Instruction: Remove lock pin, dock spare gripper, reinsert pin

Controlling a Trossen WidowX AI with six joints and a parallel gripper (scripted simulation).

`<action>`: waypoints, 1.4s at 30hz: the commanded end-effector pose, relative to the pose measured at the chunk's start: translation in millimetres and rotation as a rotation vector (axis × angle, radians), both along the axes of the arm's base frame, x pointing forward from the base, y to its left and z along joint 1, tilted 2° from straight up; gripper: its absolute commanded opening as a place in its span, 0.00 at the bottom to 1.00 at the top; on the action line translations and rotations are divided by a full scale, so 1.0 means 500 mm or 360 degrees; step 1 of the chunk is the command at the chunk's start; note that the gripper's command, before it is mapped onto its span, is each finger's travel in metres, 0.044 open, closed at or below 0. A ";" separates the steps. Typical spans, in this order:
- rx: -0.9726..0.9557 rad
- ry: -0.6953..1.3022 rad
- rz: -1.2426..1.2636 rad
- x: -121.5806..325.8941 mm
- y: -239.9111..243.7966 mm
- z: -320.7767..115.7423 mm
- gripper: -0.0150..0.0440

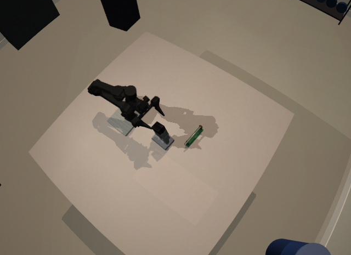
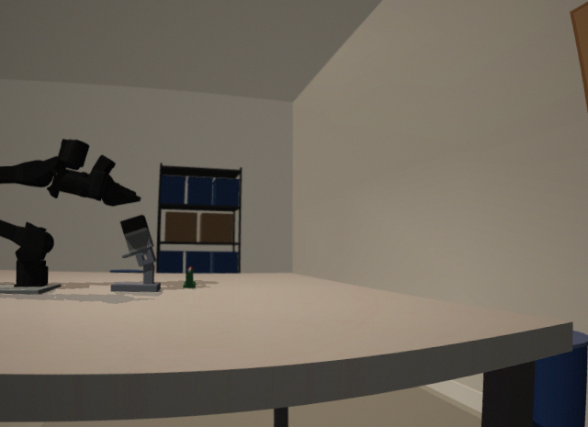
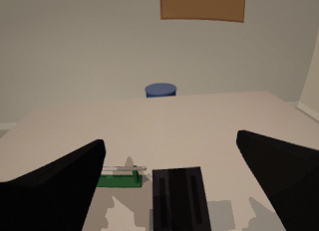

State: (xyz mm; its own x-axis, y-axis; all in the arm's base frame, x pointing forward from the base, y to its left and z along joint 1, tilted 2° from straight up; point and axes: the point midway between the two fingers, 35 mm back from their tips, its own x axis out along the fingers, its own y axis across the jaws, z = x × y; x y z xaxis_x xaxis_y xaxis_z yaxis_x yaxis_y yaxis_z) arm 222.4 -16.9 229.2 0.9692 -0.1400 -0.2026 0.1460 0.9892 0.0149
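Note:
My gripper is open and empty. Its fingertips are above and a little back from the spare gripper, with a visible gap in the exterior view. The spare gripper, a black block on a grey body, stands tilted in the socket of the grey mount. A small hole shows in the side of the socket, with no pin seen through it. The lock pin, silver with a red head, lies along the green cradle. How deep the spigot sits is hidden.
The arm's pale base plate is behind the mount. The green cradle stands beyond the mount, left of the spare gripper in the wrist view. A blue barrel stands off the table. A shelf rack stands by the wall.

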 end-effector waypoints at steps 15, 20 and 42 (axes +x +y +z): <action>0.0079 0.0088 -0.0016 0.007 0.029 0.008 0.78; 0.0127 0.0186 -0.0041 0.008 0.076 -0.005 0.56; -0.0002 0.0009 -0.0006 -0.055 0.243 0.039 0.56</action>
State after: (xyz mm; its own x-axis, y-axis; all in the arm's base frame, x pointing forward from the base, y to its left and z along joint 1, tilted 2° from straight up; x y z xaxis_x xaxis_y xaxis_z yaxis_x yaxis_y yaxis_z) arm 196.5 101.2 245.4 0.9651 -0.1399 -0.2213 0.1494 0.9884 0.0267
